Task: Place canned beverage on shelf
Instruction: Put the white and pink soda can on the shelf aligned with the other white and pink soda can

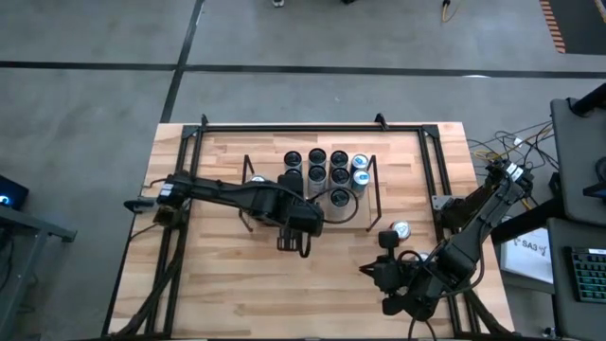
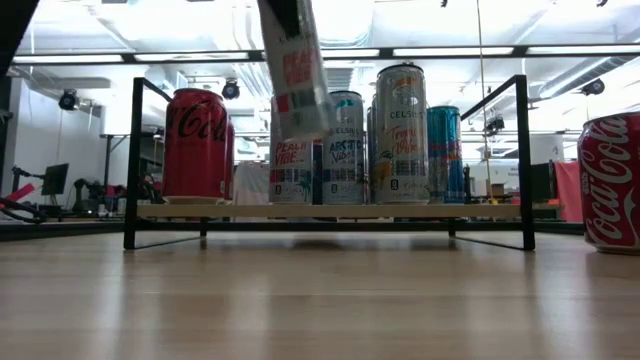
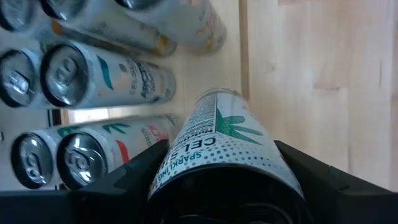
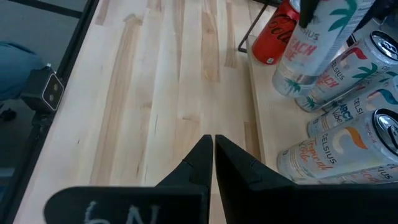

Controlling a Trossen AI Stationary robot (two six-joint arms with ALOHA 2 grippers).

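Observation:
The shelf [image 1: 248,189], a low wire rack with a wood base [image 2: 330,211], stands mid-table and holds several tall cans [image 1: 327,169] and a red cola can [image 2: 197,145]. My left gripper [image 1: 301,225] is over the shelf's near edge, shut on a white Celsius can [image 2: 297,75], which also shows in the right wrist view [image 4: 311,50]. My right gripper [image 4: 213,155] is shut on nothing, above bare table at the near right [image 1: 371,272]. My left gripper pinches the white can's round side wall [image 3: 180,155] between its two fingers [image 3: 130,177], at the can's upper part. The fingers come from above, slanting down. The can hangs tilted below them, its bottom end [image 4: 289,84] clear of the shelf base.
A second red cola can [image 1: 401,230] stands on the table right of the shelf [image 2: 610,180]. A black tubular frame [image 1: 312,126] borders the table's far and side edges. Bare wood [image 1: 284,284] lies between the shelf and the near edge.

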